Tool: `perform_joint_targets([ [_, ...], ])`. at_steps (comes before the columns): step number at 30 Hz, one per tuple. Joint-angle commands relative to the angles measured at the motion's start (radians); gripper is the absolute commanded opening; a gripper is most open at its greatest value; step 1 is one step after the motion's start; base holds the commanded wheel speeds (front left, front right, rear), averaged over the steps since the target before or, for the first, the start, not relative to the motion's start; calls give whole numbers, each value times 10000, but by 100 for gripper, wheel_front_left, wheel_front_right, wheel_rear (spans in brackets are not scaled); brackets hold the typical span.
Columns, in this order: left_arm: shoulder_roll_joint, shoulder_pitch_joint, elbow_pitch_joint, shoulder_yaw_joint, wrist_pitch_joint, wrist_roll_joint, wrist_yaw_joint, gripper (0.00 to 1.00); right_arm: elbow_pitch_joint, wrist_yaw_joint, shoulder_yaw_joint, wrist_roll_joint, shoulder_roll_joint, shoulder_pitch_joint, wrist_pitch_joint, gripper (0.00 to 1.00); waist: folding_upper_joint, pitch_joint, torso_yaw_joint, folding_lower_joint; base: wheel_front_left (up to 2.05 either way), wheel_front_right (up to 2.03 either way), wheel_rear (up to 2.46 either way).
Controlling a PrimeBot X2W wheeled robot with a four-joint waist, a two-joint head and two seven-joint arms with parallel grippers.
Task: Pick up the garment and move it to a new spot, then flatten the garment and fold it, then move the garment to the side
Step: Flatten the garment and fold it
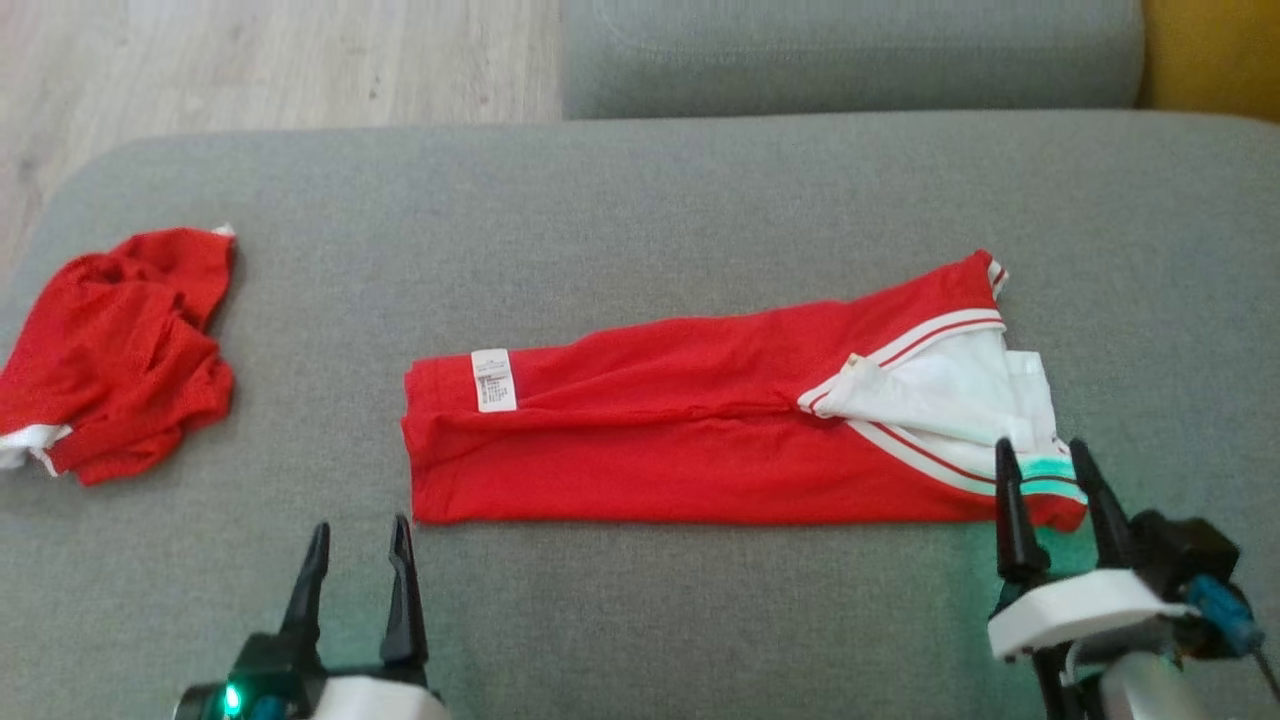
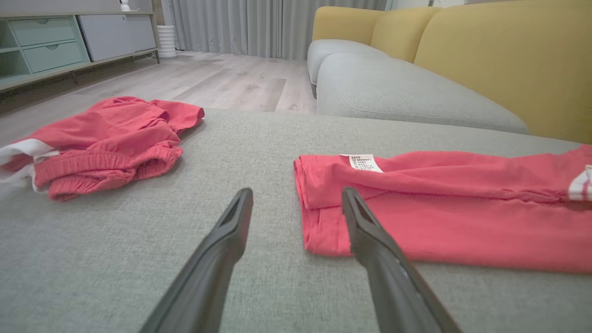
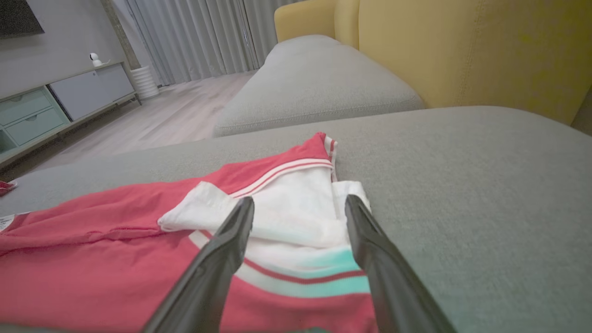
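The red garment [image 1: 700, 430] lies as a long band across the middle of the grey cushion [image 1: 640, 200]. It is already doubled lengthwise, with its white care label [image 1: 494, 380] toward the 9 o'clock end and its white, stripe-trimmed opening at the 3 o'clock end. The left end effector [image 1: 360, 528] has its fingers apart and holds nothing, sitting just off the garment's corner at about 7 o'clock. The right end effector [image 1: 1040, 448], also spread and empty, straddles the striped trim at roughly 4 o'clock; whether it touches the cloth I cannot tell. One at each near corner probably suits pinching both ends together for the next fold. A crumpled red garment [image 1: 110, 350] lies well apart at 9 o'clock.
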Motion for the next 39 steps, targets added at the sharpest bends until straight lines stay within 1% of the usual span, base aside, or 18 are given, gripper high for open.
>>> perform_joint_targets([
  [1, -21, -160, -325, 346, -80, 98, -42, 100, -219, 65, 180, -48, 4, -213, -135, 100, -1, -117, 12, 1, 0, 0, 0],
  [8, -60, -123, -355, 308, -80, 88, -215, 100, 374, 65, 127, -207, 43, -494, -136, 100, -1, -32, 20, 1, 0, 0, 0],
  [14, -64, -325, -335, 70, -80, -74, -225, 100, 1209, 65, 143, -178, -140, -1507, -30, 100, -1, 253, 26, 1, 0, 0, 0],
  [17, -64, -430, -253, -28, -80, -87, -236, 100, 1784, 65, 160, -215, -328, -2286, 267, 100, -1, 420, 46, 1, 0, 0, 0],
  [21, -65, -609, -73, -224, -80, -151, -356, 100, 2802, 65, -111, -379, -605, -3303, 856, 100, -1, 654, 125, 1, 0, 0, 0],
  [23, -65, -707, 19, -343, -80, -223, -427, 100, 3314, 65, -271, -439, -682, -3679, 1128, 100, -1, 775, 211, 1, 0, 0, 0],
  [26, -65, -844, 82, -432, -80, -294, -399, 100, 4042, 65, -393, -475, -734, -4063, 1496, 100, -1, 938, 323, 1, 0, 0, 0],
  [30, -65, -957, 71, -496, -80, -360, -354, 100, 4751, 65, -275, -157, -677, -4302, 1674, 100, -1, 1109, 446, 1, 0, 0, 0],
  [36, -66, -1029, 83, -551, -80, -295, -360, 100, 5710, 65, -249, 224, -831, -4296, 1692, 100, -1, 1190, 532, 1, 0, 0, 0],
  [39, -66, -1029, 90, -560, -80, -300, -371, 100, 5996, 65, -278, 351, -811, -4282, 1721, 100, -1, 1185, 532, 1, 0, 0, 0],
])
